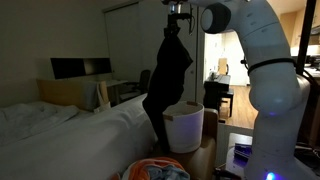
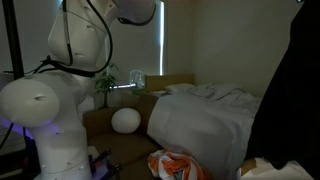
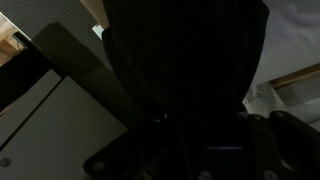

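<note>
Fingers of the gripper [image 1: 177,14] are pinching almost fully together on the top edge of a dark garment [image 1: 170,70], with only a thin fold of cloth filling the gap between them. The garment is hanging free from that grip, long and limp.

Wrist view: the dark garment [image 3: 190,60] is filling most of the frame. The fingertips are sitting in shadow at the bottom and cannot be made out there.

Landmark: white basket [image 1: 185,130].
- The gripper is hovering high above the basket, slightly toward the bed side.
- The garment is hanging down over the basket's bed-side edge, and its lower end is dropping well below rim level. Whether it is touching the rim cannot be told.
- The bed [image 1: 60,125], with white covers, is lying just beside the basket.
- A colourful cloth [image 1: 158,170] is lying low, near the basket and closer to the camera. It is also showing in an exterior view [image 2: 178,165].
- The robot arm [image 1: 265,60] is standing on the basket's far side from the bed and arching over it.
- A lit doorway [image 1: 220,55] is showing behind the basket.
- A round white lamp [image 2: 125,120] and a plant [image 2: 105,82] are sitting well apart from the basket, at the far end of the brown sofa.
</note>
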`<state>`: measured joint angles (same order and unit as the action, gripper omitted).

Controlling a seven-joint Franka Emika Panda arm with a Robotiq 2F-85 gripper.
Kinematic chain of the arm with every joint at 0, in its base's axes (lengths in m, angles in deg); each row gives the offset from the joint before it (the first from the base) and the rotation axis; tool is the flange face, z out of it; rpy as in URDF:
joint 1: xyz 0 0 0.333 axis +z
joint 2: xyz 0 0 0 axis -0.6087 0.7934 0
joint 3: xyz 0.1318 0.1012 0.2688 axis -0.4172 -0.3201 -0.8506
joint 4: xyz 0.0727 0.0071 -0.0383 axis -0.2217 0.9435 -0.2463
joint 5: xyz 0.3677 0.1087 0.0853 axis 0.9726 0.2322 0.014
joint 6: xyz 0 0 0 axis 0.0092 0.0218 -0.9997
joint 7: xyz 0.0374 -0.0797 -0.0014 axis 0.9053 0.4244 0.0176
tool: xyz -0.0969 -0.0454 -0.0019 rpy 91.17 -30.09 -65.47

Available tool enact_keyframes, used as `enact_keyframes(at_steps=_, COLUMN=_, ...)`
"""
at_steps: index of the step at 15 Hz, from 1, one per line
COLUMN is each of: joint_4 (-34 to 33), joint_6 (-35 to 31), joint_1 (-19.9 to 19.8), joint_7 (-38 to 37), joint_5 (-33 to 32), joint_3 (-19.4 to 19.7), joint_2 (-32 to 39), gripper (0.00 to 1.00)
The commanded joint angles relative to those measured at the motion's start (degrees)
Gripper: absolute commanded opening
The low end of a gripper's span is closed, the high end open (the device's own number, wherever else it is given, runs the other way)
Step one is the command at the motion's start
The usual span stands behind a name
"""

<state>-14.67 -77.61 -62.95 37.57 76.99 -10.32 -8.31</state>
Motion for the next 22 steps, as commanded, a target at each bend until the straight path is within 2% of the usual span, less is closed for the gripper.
enact_keyframes(at_steps=1, joint_4=-11.60, joint_6=5.14, joint_1=-4.64, joint_7=-1.24, joint_5=4.16, joint_3=0.06, joint_2=5.11, gripper=0.09)
enact_keyframes(at_steps=3, joint_4=-14.80, joint_6=7.44, joint_1=-7.07, joint_7=-2.40, joint_5=5.71, joint_3=-0.05, joint_2=6.73, gripper=0.09)
enact_keyframes(at_steps=4, joint_4=-14.28, joint_6=7.58, joint_1=-8.52, joint_7=-3.16, joint_5=4.67, joint_3=-2.08, joint_2=6.27, gripper=0.09)
enact_keyframes(at_steps=5, joint_4=-15.74, joint_6=8.04, joint_1=-9.52, joint_7=-3.26, joint_5=4.61, joint_3=-2.51, joint_2=7.20, gripper=0.09)
enact_keyframes(at_steps=13, joint_4=-21.94, joint_6=11.36, joint_1=-14.69, joint_7=-1.62, joint_5=4.05, joint_3=-7.35, joint_2=15.18, gripper=0.09)
enact_keyframes(at_steps=22, joint_4=-26.32, joint_6=15.51, joint_1=-14.58, joint_7=-0.84, joint_5=1.93, joint_3=-10.42, joint_2=25.20, gripper=0.09)
